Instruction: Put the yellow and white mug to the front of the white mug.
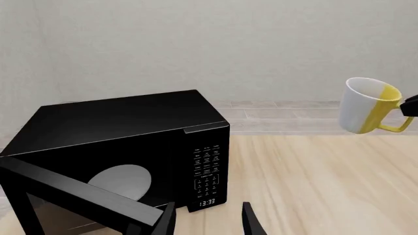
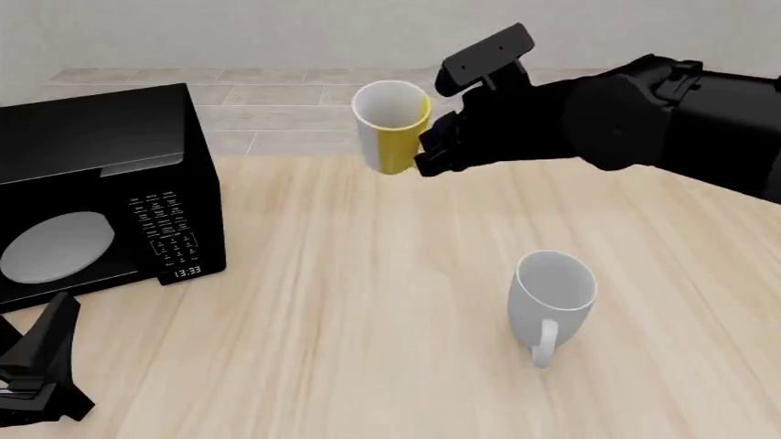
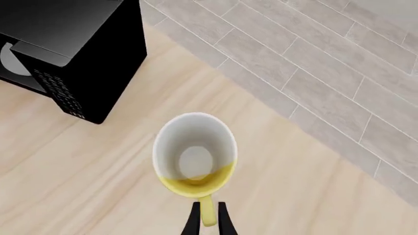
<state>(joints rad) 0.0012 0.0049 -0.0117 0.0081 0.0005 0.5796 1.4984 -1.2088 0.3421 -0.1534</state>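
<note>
A: What has the right gripper [image 3: 208,219] got?

B: It pinches the yellow mug [image 2: 390,126] by its handle, held in the air at 12 o'clock over the table's far edge, mouth up.

A: And the left gripper [image 1: 207,220]?

B: Low at 8 o'clock, fingers spread, nothing between them.

A: Any writing?

B: The microwave [image 2: 104,197] clock reads 13:33; the keypad labels are too small to read.

A: The white mug [image 2: 551,297]?

B: Upright at 4 o'clock, handle toward the near edge, with bare table [image 2: 366,311] all around. The microwave stands well apart at 9 o'clock.
</note>
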